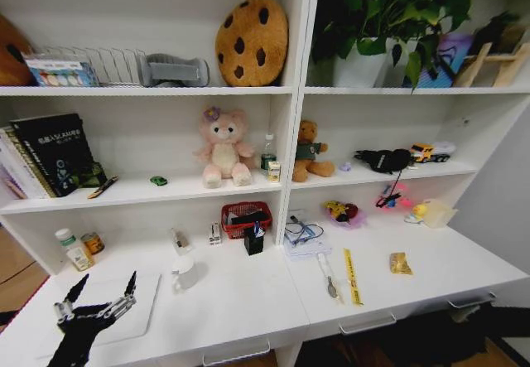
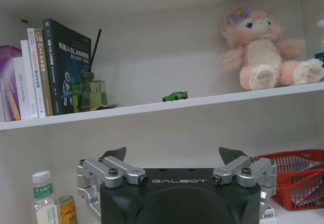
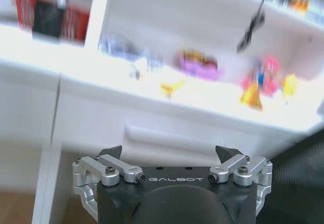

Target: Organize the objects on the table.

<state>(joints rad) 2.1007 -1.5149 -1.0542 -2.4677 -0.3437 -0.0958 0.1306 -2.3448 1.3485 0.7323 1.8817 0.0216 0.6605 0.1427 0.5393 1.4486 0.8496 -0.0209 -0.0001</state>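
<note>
The long white table (image 1: 248, 294) carries clutter. A slim white board (image 1: 137, 313) lies at its front left corner. My left gripper (image 1: 105, 284) hovers open over the board, holding nothing; in the left wrist view this gripper (image 2: 174, 155) faces the shelf wall. A white mug (image 1: 185, 272), red basket (image 1: 246, 217), black pen cup (image 1: 254, 239), notebook with cables (image 1: 305, 239), spoon-like tool (image 1: 329, 277), yellow strip (image 1: 352, 276) and gold packet (image 1: 401, 263) lie across the desk. A tiny green toy (image 1: 158, 181) (image 2: 175, 96) sits on the shelf. My right gripper (image 3: 169, 153) is open, low before the drawer front.
Books (image 1: 45, 156), a pink plush (image 1: 224, 147) and a brown bear (image 1: 310, 152) occupy the shelf above the desk. A white bottle (image 1: 77, 251) and a small can (image 1: 93, 242) stand at the back left. Drawer handles (image 1: 367, 324) jut from the desk's front edge.
</note>
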